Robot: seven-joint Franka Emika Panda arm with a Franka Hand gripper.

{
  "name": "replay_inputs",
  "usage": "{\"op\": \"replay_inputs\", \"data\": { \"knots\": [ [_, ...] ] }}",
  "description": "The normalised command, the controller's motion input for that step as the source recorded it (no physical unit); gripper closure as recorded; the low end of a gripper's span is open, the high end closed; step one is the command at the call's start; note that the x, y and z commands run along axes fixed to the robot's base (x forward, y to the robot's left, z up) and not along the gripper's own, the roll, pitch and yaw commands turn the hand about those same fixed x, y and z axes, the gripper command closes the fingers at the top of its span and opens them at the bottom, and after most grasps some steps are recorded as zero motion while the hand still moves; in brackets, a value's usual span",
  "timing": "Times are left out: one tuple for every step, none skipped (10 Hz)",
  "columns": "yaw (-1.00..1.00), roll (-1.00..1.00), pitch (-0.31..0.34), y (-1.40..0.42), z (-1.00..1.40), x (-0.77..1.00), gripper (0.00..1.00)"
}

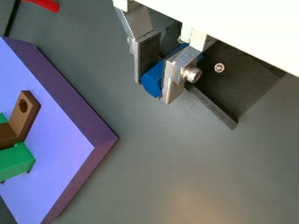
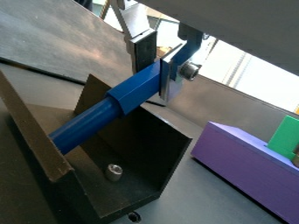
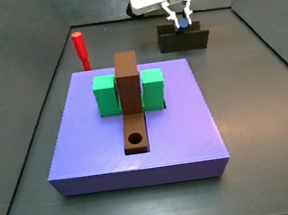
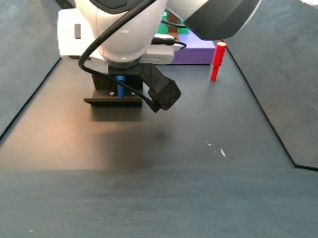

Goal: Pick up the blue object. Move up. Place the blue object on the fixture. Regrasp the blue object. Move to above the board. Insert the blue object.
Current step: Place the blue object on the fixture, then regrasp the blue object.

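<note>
Gripper [image 2: 167,63] fingers are pinched onto the upper end of the blue object [image 2: 111,109]; in a wrist view the silver plates press both sides of the peg; its lower end slopes down across the fixture [image 2: 47,153]; in a side view the gripper [image 3: 179,20] hangs directly over the fixture [image 3: 183,39], beyond the board [image 3: 178,135]; a red peg [image 3: 80,50] stands upright near the board's far corner.

Even, soft overhead light. The pincer [image 4: 121,85] throws a faint blurred shadow on the floor [image 4: 137,177] in a side view. In a wrist view, bright glare washes out the background [image 2: 251,66] past the pincer [image 2: 163,61]. The board [image 3: 136,131] is sharp; wrist views are slightly soft at the edges.
</note>
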Motion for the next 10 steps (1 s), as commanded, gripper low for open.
{"op": "replay_inputs", "data": {
  "knots": [
    [0.00,0.00,0.011,0.00,0.00,0.02,1.00],
    [0.00,0.00,0.000,0.00,0.00,0.00,1.00],
    [0.00,0.00,0.000,0.00,0.00,0.00,0.00],
    [0.09,0.27,0.000,0.00,0.00,0.00,0.00],
    [0.33,0.82,0.000,-0.16,0.11,0.00,0.00],
    [0.41,1.00,0.000,-0.17,0.21,0.01,0.00],
    [0.40,1.00,0.000,-0.12,0.25,0.03,0.00],
    [0.31,1.00,0.000,-0.14,0.31,0.07,0.00],
    [0.27,1.00,0.060,-0.16,0.33,0.09,0.00],
    [0.26,1.00,0.091,-0.17,0.32,0.06,0.00]
  ]
}}
